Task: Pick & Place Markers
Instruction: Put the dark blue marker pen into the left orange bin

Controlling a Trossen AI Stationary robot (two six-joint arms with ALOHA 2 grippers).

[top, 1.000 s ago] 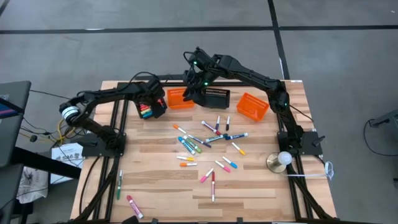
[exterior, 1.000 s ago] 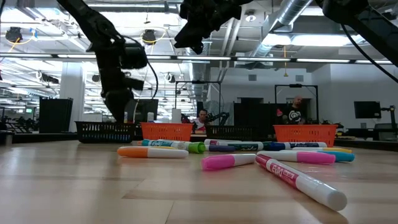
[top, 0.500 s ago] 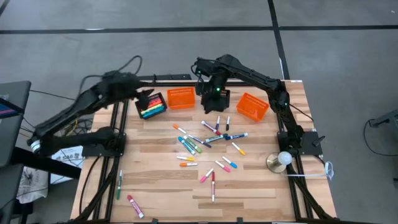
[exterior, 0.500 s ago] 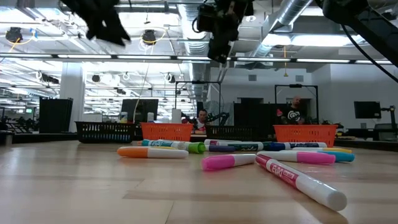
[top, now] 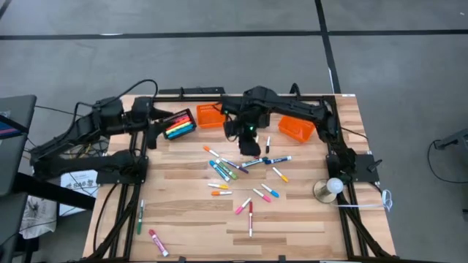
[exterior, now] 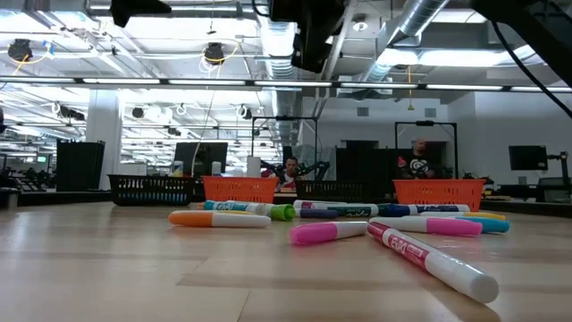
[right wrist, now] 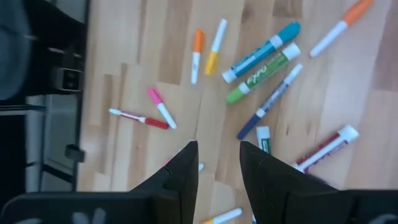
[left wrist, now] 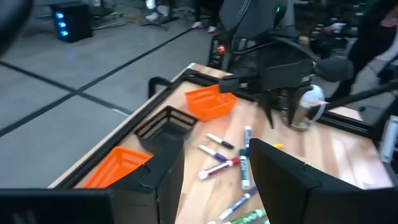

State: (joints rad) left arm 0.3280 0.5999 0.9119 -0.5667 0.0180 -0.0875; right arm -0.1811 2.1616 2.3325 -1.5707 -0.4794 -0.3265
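Many markers point(top: 241, 169) lie loose on the wooden table's middle; they also show in the right wrist view point(right wrist: 261, 59) and the low view point(exterior: 331, 233). More markers fill a black basket point(top: 178, 124) at the far left. My right gripper point(right wrist: 216, 158) hangs open above the loose markers point(top: 251, 143), pointing steeply down, nothing between its fingers. My left gripper point(left wrist: 217, 186) is open and empty, raised beside the table's left edge point(top: 151, 131), close to the filled basket, pointing nearly level across the table.
An orange basket point(top: 210, 115) stands at the far side, another orange one point(top: 296, 126) at the far right, and an empty black basket point(left wrist: 165, 124) between them. A silver round object point(top: 329, 188) sits at the right edge. Two stray markers point(top: 150, 230) lie near the left front.
My left gripper has risen from the filled black basket, drawn back toward the table's left edge and tipped up from pointing down to nearly level. My right gripper has come from above the far baskets toward the near edge, over the loose markers, and tipped further down.
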